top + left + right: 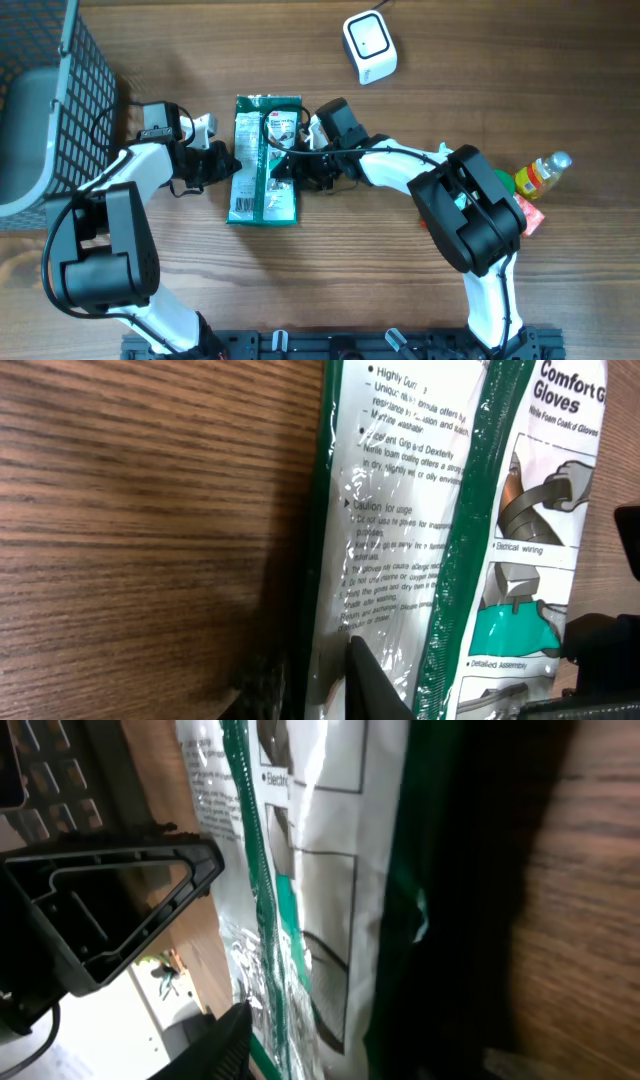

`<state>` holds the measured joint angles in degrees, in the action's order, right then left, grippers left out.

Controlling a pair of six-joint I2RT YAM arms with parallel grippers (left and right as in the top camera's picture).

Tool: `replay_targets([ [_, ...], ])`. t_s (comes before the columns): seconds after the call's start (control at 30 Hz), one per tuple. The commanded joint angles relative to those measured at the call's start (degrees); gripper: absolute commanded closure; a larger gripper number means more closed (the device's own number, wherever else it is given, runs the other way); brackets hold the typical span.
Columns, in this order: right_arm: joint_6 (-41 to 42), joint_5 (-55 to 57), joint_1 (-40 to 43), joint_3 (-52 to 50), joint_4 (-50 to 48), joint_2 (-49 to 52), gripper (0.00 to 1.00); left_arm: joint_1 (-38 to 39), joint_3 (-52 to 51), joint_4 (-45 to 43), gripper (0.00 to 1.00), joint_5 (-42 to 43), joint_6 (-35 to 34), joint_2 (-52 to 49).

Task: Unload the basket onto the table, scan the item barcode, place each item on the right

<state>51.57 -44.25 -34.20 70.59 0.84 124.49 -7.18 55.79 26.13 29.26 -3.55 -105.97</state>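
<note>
A green and white glove package (262,160) lies flat on the table between both arms, printed side up; its barcode is in view. My left gripper (228,166) is shut on the package's left edge. In the left wrist view one black finger (375,680) presses on the clear film of the package (400,530), with the other under the edge. My right gripper (298,168) straddles the package's right edge. In the right wrist view its jaws (370,1035) stand apart around the package (320,890), one fingertip (228,1042) hovering over the film. A white scanner (370,46) sits at the back.
A grey wire basket (60,90) stands at the far left. At the right, beside the right arm, lie a small bottle with a yellow label (540,174) and a red packet (530,216). The wooden table (300,270) runs along the front.
</note>
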Motion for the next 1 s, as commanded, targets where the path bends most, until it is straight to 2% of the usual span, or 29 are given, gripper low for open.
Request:
replay_targets([
  [0.0, 1.0, 8.9, -0.3, -2.5, 0.8, 4.0, 0.60, 0.3, -0.4, 0.4, 0.88, -1.9, -0.4, -1.7],
  [0.2, 1.2, 8.5, -0.6, -3.1, 0.0, 4.0, 0.59, 0.3, -0.4, 0.3, 0.88, -1.9, -1.4, -1.7],
  [0.4, 4.1, 8.5, -2.5, -3.7, -7.1, 4.0, 0.59, 0.3, -0.4, 0.3, 0.88, -1.9, -1.4, -1.7],
  [0.6, 3.9, 10.8, -5.1, -3.7, -9.9, 4.0, 0.62, 0.3, -0.4, 0.3, 0.88, -1.9, -1.4, -1.7],
  [0.7, 1.3, 10.8, -5.1, -3.7, -11.8, 4.0, 0.68, 0.3, -0.4, 0.3, 0.88, -1.9, -1.4, -1.7],
  [0.77, 0.4, 12.4, -5.1, -3.7, -12.1, 4.0, 0.88, 0.3, -0.4, 0.3, 0.89, -1.9, -1.4, -1.7],
  [0.87, -7.3, 12.0, -4.9, -3.7, -12.5, 4.0, 0.96, 0.3, -0.4, -0.2, 0.89, -1.9, -1.4, -1.7],
  [0.97, -8.7, 10.8, -4.7, -3.7, -9.7, 4.0, 0.96, 0.3, -0.4, -0.9, 0.90, -1.9, -1.9, -1.7],
])
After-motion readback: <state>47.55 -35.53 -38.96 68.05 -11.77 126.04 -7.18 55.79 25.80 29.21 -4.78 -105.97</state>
